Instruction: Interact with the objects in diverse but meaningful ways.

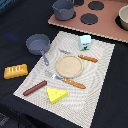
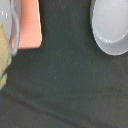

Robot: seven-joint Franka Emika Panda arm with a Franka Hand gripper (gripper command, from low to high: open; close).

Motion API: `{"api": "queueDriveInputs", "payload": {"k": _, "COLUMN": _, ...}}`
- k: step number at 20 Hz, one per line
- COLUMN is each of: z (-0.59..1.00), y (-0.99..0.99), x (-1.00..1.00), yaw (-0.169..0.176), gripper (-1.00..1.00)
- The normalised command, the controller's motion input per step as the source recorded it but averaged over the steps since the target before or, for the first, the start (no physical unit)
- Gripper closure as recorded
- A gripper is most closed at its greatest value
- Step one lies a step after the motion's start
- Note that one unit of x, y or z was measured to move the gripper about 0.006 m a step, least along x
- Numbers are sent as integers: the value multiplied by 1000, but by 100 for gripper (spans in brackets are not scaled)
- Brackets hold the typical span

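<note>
In the exterior view, a striped placemat [image 1: 100, 65] lies on a dark cloth. On the mat are a white milk carton [image 1: 85, 42], a reddish-brown sausage [image 1: 34, 88] and a yellow cheese wedge [image 1: 57, 94]. The small grey saucepan [image 1: 38, 44] stands at the mat's far corner on the exterior view's left, with its long handle pointing onto the mat. An orange-brown bread loaf [image 1: 15, 71] lies off the mat on the cloth. A gripper finger shows at the wrist view's left edge. The wrist view holds dark cloth [image 2: 60, 75], a pale bowl [image 2: 111, 25] and a pink board edge [image 2: 31, 22].
A round wooden plate [image 1: 69, 65] sits mid-mat between an orange-handled fork [image 1: 67, 80] and knife [image 1: 85, 58]. Behind the mat, a pink toy stove [image 1: 107, 27] carries a larger grey pot [image 1: 63, 9]. A beige bowl [image 1: 123, 17] stands at the exterior view's right.
</note>
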Motion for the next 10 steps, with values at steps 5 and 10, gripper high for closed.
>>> {"api": "queueDriveInputs", "payload": {"k": 5, "z": -10, "y": -173, "x": 803, "yaw": -90, "gripper": -100}}
{"api": "queueDriveInputs", "payload": {"k": 10, "z": 10, "y": -140, "x": 893, "yaw": -75, "gripper": -100}}
